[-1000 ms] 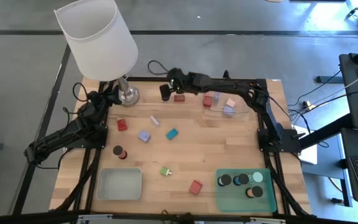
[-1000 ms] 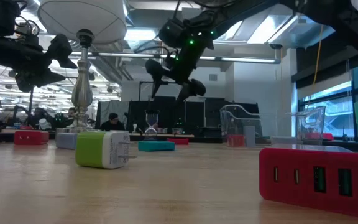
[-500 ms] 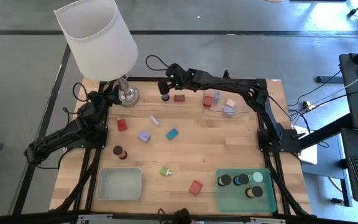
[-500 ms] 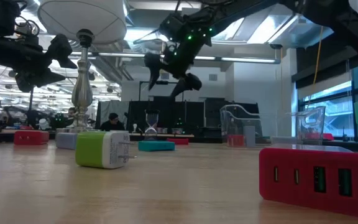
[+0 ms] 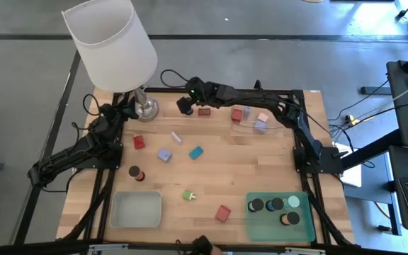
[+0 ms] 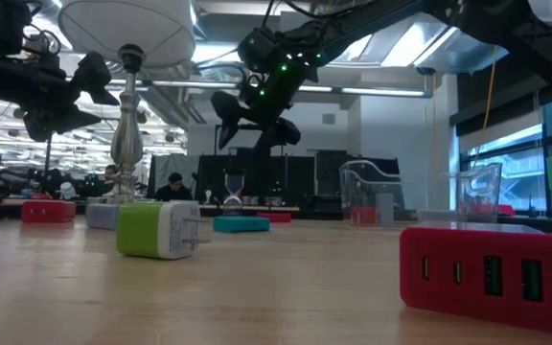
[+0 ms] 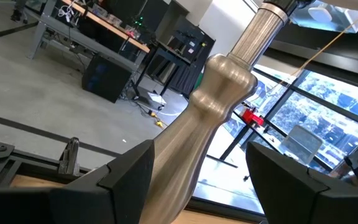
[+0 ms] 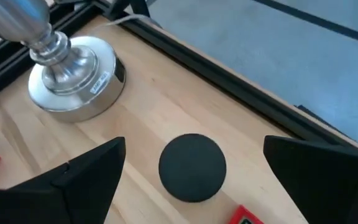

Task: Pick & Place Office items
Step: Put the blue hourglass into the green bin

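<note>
My right gripper (image 5: 183, 106) hangs open over the table's far edge, slanting down, near the lamp's base (image 8: 73, 78). In the right wrist view an hourglass with dark ends (image 8: 192, 167) stands on the wood below, between the two fingers and apart from them. A dark red block (image 5: 204, 111) lies just right of it. More office items lie mid-table: a red block (image 5: 139, 142), a lilac block (image 5: 163, 154), a teal block (image 5: 195, 152), a dark-topped cylinder (image 5: 137, 173) with a red side, a green piece (image 5: 188, 195) and a red block (image 5: 223, 212). My left gripper (image 5: 126, 108) waits open at the left, with the lamp's stem (image 7: 216, 106) ahead.
The tall white-shaded lamp (image 5: 112, 42) stands at the far left corner. A clear tray (image 5: 278, 127) with several blocks sits at the far right, a grey tray (image 5: 136, 210) at the near left, and a green tray (image 5: 304, 225) with several cylinders at the near right.
My right gripper has rolled about its own axis and edged a little toward the table's left edge, toward the lamp's base, staying open and at about the same height above the wood.
</note>
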